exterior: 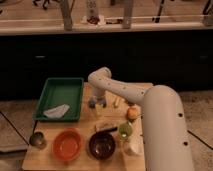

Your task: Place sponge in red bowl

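Observation:
The red bowl (67, 144) is round, orange-red and empty, at the table's front left. My gripper (97, 102) points down at the table's middle, just right of the green tray and behind the bowls. A small pale yellow bit of the sponge (92, 104) shows at the gripper's tip. The gripper hides most of it, and I cannot tell whether it is held. The gripper is well behind and to the right of the red bowl.
A green tray (44, 95) with a white cloth (56, 110) sits at the back left. A dark bowl (102, 144), tan block (104, 126), green cup (124, 131), white cup (133, 146) and orange (132, 113) lie right of the red bowl. A small metal cup (37, 139) stands at the front left.

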`<move>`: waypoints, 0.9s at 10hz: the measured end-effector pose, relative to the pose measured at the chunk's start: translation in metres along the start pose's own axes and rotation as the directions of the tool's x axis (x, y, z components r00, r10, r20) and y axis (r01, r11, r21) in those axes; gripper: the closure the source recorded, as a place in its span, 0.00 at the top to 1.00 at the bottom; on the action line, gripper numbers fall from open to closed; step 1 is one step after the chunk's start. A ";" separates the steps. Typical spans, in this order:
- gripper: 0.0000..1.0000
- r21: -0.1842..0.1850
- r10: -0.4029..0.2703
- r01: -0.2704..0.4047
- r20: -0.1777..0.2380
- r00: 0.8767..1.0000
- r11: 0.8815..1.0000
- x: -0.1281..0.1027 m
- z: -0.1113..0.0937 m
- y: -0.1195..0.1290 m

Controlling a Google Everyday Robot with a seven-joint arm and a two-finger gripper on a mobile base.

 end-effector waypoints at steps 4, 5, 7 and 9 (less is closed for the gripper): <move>0.80 -0.015 -0.002 0.002 -0.006 1.000 1.000 0.000 0.004 0.002; 0.78 -0.018 -0.003 0.002 -0.007 1.000 1.000 0.001 0.005 0.003; 0.68 -0.021 -0.001 0.001 -0.009 1.000 1.000 0.000 0.006 0.003; 0.59 -0.026 0.001 -0.001 -0.010 1.000 1.000 0.000 0.008 0.004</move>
